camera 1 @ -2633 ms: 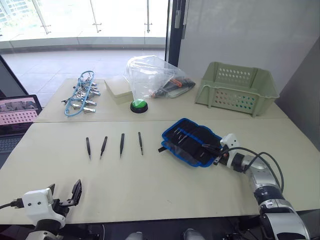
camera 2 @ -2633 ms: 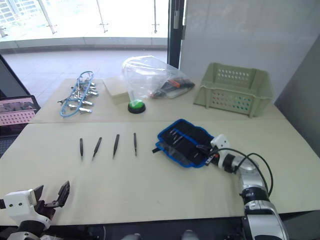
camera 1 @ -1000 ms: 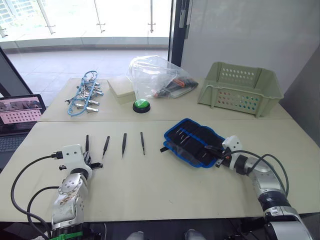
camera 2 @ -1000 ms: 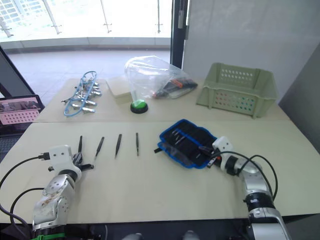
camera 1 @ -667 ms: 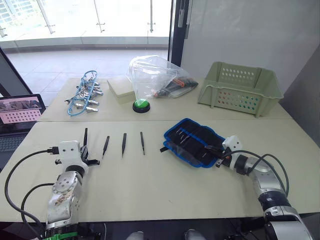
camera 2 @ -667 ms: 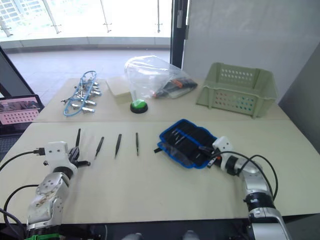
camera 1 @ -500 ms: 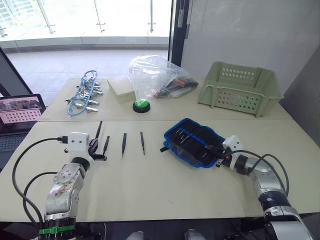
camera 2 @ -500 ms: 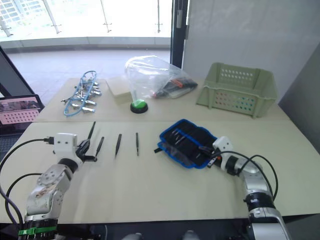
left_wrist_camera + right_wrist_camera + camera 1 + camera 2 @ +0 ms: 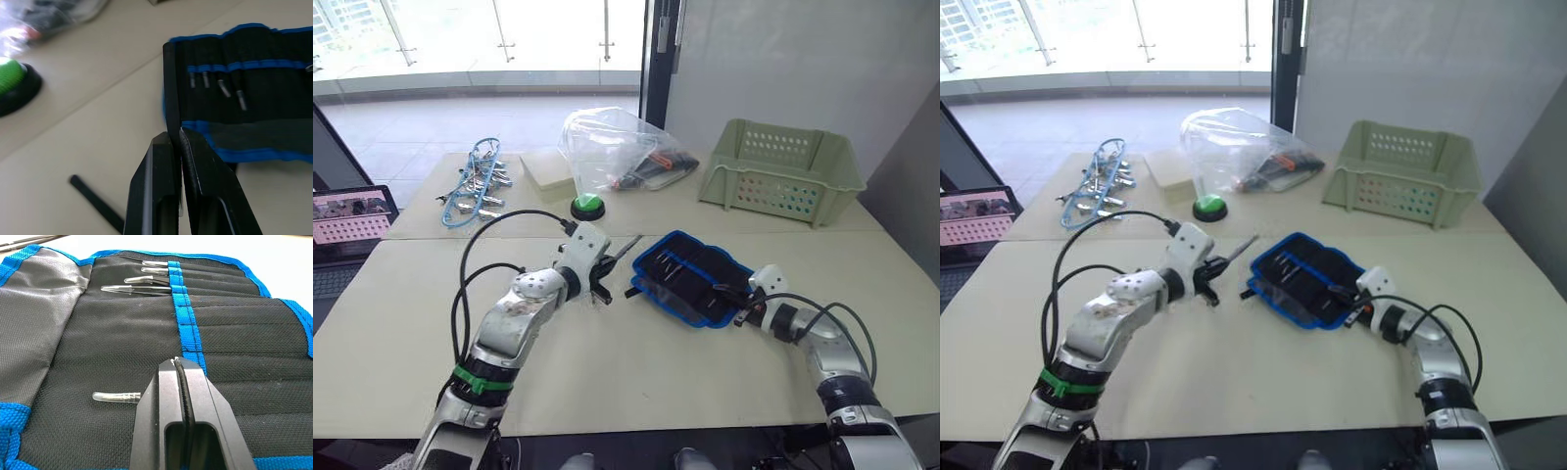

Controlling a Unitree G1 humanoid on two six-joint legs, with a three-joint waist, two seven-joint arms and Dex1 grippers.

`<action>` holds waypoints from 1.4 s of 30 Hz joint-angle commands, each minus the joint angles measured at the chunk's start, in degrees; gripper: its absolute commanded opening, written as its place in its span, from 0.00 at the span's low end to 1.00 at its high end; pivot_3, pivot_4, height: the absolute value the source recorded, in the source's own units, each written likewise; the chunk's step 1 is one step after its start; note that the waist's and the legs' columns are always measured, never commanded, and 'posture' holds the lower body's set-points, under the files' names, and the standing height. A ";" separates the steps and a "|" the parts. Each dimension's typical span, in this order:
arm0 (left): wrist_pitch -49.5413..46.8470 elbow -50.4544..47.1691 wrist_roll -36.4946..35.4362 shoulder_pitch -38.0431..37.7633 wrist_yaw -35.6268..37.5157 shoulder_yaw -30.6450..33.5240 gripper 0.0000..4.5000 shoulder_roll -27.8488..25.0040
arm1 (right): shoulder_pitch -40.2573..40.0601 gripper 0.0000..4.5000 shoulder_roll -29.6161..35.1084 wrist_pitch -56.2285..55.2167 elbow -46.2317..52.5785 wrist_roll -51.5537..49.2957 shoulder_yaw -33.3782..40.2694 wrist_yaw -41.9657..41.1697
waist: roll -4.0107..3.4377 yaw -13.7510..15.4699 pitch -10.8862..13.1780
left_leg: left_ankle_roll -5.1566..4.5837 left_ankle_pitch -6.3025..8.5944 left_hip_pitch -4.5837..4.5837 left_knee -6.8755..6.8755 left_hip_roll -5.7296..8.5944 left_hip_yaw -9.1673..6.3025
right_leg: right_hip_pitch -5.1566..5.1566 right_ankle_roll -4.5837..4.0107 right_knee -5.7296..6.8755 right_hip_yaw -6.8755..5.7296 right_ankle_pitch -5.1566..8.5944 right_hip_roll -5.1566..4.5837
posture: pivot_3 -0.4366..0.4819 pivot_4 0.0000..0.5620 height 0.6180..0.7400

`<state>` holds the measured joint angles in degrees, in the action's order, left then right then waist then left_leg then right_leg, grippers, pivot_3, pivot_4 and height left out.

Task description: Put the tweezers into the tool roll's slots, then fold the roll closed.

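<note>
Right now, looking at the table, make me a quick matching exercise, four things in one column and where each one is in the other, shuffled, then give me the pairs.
Things:
1. tweezers
2. tool roll
3. green button
4. basket

Places or states:
A. lying open on the near table
B. far right of the back table
C. held in the left gripper
D. beside the clear plastic bag

Pairs: 1-C, 2-A, 3-D, 4-B

Basket (image 9: pixel 781 174), bag (image 9: pixel 612 149), button (image 9: pixel 586 207), clamps (image 9: pixel 473 183).
</note>
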<state>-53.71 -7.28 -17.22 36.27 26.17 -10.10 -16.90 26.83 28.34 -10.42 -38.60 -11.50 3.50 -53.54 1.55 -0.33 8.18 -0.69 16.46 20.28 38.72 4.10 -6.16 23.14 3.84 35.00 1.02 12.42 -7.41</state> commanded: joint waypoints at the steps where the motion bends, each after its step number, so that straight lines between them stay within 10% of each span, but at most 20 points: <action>1: -4.97 3.73 -3.65 5.67 2.10 1.82 0.00 2.54 | -1.50 0.00 -0.05 1.67 -0.67 0.78 -0.27 0.57 | -0.01 -0.19 0.01 | 0.00 0.00 0.00 0.00 0.00 0.00 | 0.00 0.02 0.01 0.00 0.01 0.00 | 0.48 0.27 1.00; 29: -6.01 21.27 4.43 16.42 2.39 -8.42 0.00 8.01 | -3.28 0.00 -0.26 1.34 0.64 0.68 -0.39 2.10 | -0.01 -0.33 0.01 | 0.34 -0.20 0.01 -0.01 0.01 0.01 | -0.01 0.06 -0.03 0.03 0.03 0.01 | 0.48 0.27 1.00; 42: 24.78 57.63 11.38 25.84 3.52 -6.39 0.00 19.23 | -3.31 0.00 -0.62 1.20 0.34 1.23 -0.81 3.01 | 0.04 -0.18 0.04 | 0.32 -0.19 0.01 0.02 0.02 0.04 | -0.03 0.06 -0.05 0.01 0.04 0.00 | 0.48 0.27 1.00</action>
<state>-34.35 47.10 -7.56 60.13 30.06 -16.99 1.40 25.09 27.79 -10.45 -36.46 -11.98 3.47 -51.05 1.58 -0.51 8.22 -0.37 16.27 20.29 38.76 4.14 -6.12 23.10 3.91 34.95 1.03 12.46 -7.41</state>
